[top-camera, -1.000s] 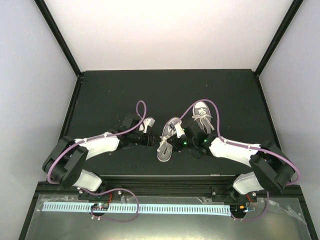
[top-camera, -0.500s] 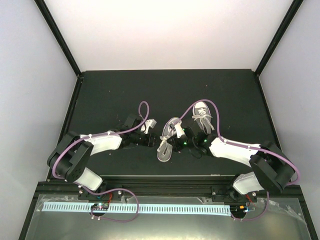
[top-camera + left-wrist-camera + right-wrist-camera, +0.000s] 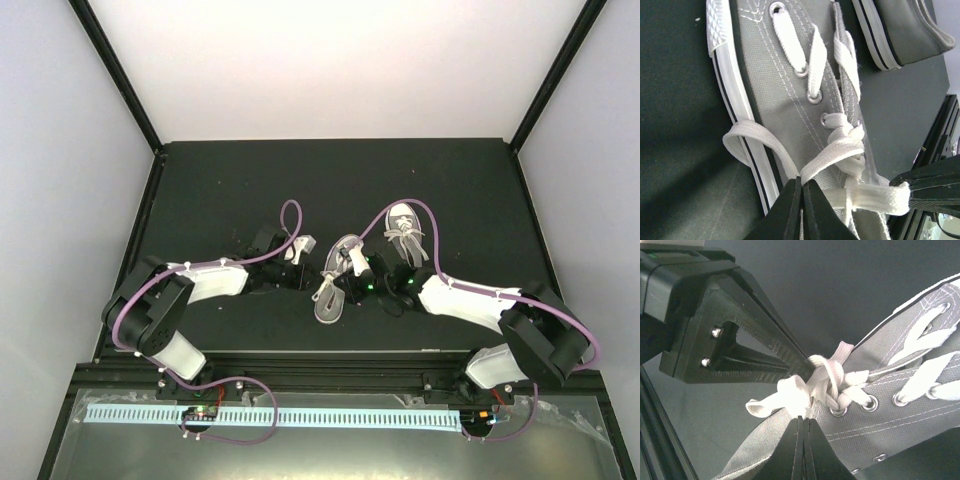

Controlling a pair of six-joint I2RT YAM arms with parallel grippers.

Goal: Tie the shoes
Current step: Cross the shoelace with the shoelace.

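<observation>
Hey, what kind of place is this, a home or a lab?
Probably a robotics lab test cell: a black table walled by plain white panels, with a left arm and right arm bolted at its near edge.

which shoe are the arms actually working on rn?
The nearer, left shoe: both arms' jaws are shut on its laces. The other shoe lies farther back on the right.

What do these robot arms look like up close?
Both the left arm and right arm have white shells between chunky black joints, with a purple cable looping along each. Small green lights glow near the right wrist. The left claw and right claw are each two slim black wedges tapering to points.
</observation>
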